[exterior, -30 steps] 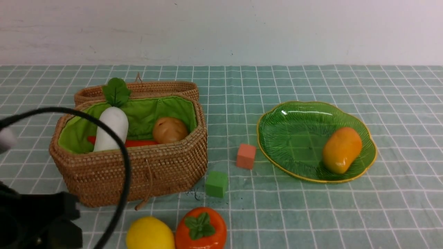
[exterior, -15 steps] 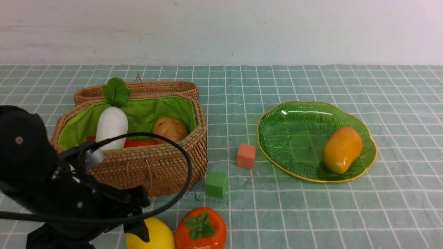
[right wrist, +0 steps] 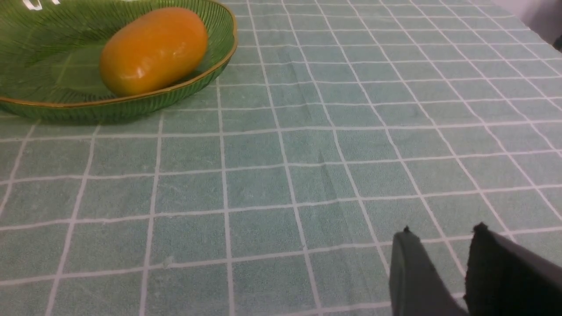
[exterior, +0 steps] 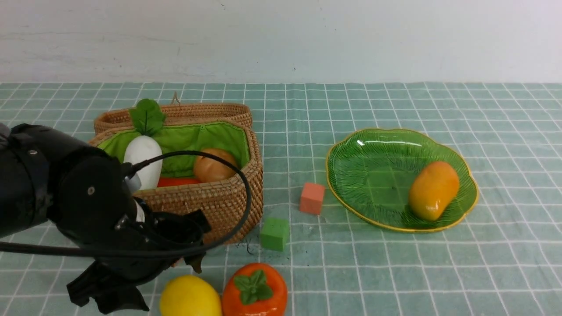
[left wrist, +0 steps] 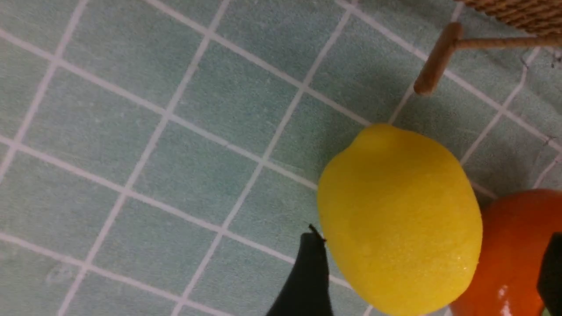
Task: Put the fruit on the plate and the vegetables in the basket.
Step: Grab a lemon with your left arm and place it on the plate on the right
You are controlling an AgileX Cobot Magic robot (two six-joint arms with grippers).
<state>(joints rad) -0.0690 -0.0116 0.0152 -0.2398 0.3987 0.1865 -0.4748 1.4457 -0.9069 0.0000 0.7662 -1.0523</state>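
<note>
The lemon (exterior: 190, 296) and the orange fruit (exterior: 254, 289) lie side by side at the near edge of the cloth. In the left wrist view my left gripper (left wrist: 434, 237) is open. One finger (left wrist: 307, 281) stands beside the lemon (left wrist: 399, 219), the other (left wrist: 554, 272) over the orange fruit (left wrist: 513, 254). The mango (exterior: 434, 189) lies on the green plate (exterior: 373, 175). The basket (exterior: 219, 206) holds the white radish (exterior: 142, 158), the potato (exterior: 213, 166) and the carrot (exterior: 175, 181). My right gripper (right wrist: 443, 230) hangs low over bare cloth, narrowly open and holding nothing, away from the plate (right wrist: 210, 74).
A salmon cube (exterior: 312, 198) and a green cube (exterior: 275, 233) sit between basket and plate. The basket's lid (exterior: 175, 112) lies open behind it. Its wooden toggle (left wrist: 432, 61) dangles near the lemon. My left arm (exterior: 88, 206) covers the basket's front left.
My left arm has swung up from the lower left corner and forward, now in front of the basket just above and left of the lemon. The fruits and the vegetables have not moved.
</note>
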